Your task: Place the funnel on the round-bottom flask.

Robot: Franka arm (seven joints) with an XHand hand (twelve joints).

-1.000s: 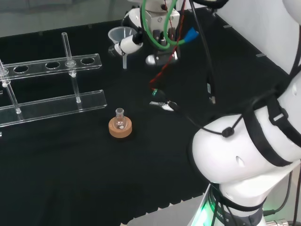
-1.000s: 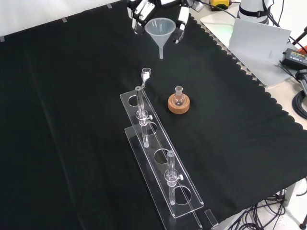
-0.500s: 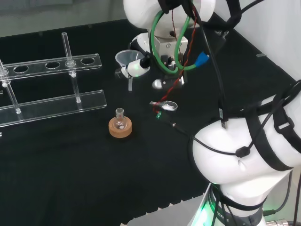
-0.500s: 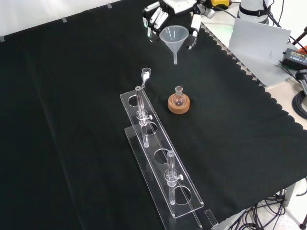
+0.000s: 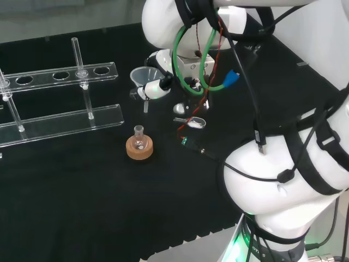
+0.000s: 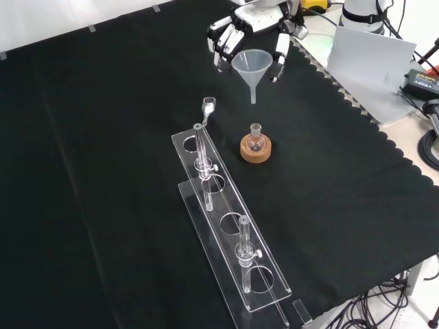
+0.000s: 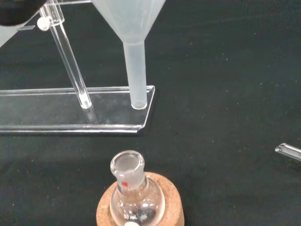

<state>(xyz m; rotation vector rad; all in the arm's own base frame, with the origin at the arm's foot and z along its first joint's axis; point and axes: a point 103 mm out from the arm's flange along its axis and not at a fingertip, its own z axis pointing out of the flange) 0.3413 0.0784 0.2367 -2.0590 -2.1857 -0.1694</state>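
Robot hand (image 6: 248,31) holding funnel (image 6: 251,67) above flask (image 6: 256,139), rack (image 6: 226,226) beside

Lab bench: black cloth (image 6: 103,137) carrying a clear test-tube rack (image 6: 226,236), with a round-bottom flask (image 6: 256,140) on cork ring (image 6: 256,152) just beside the rack.

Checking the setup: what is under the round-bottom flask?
A cork ring sits under the flask on the black cloth, cupping its belly. The flask's underside is hidden inside the ring.
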